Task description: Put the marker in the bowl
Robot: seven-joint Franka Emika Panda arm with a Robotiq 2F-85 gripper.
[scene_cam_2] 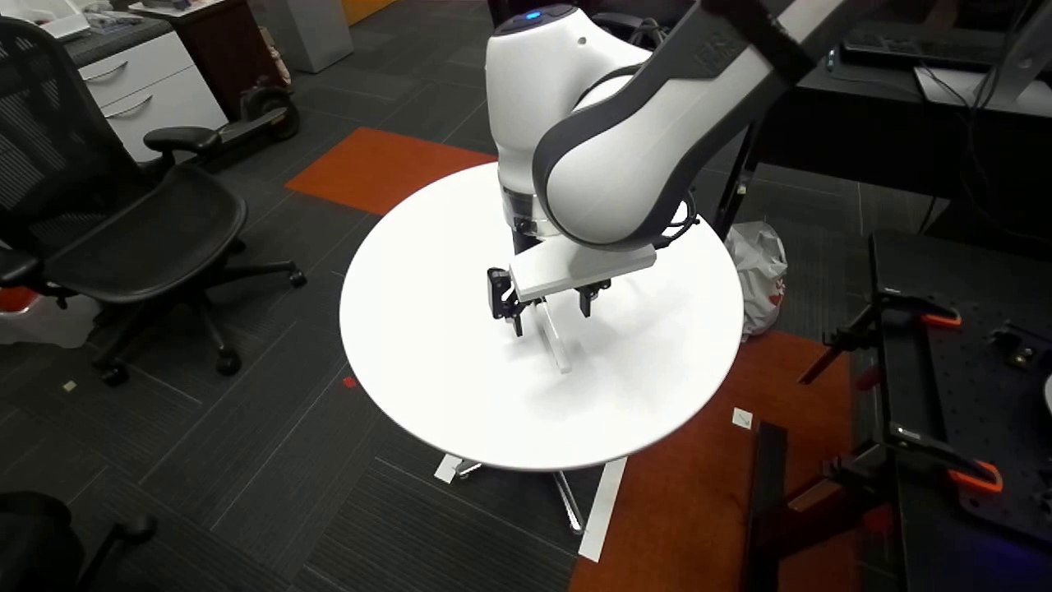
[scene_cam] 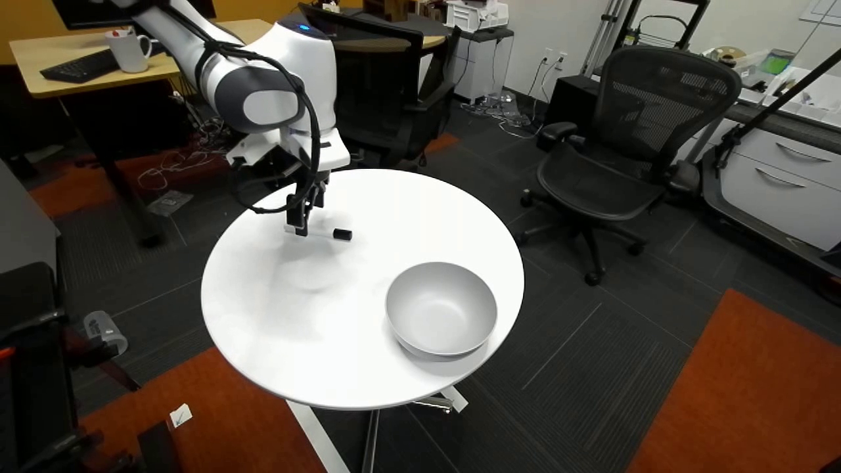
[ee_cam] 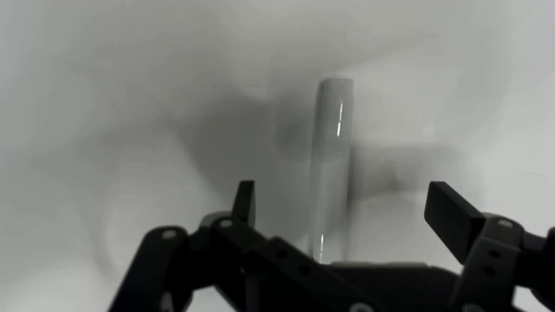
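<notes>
One marker (ee_cam: 332,169), partly behind the claw (ee_cam: 341,190)

A round white table (scene_cam: 328,368) stands on dark grey carpet (scene_cam: 565,368) with orange patches (scene_cam: 749,394) (they show in both exterior views). Near it is a black mesh chair (scene_cam: 601,184) on casters (scene_cam: 593,278), white drawers (scene_cam: 788,205) beyond. A wood-topped desk (scene_cam: 33,60) stands before a yellow-orange wall (scene_cam: 253,10); behind the chair rises a white wall (scene_cam: 558,26).

Marker (ee_cam: 331,170) — free gaps either side

Arm (scene_cam: 271,105) bent, end effector (ee_cam: 341,190) pointing dn w/ jaws apart.
</notes>
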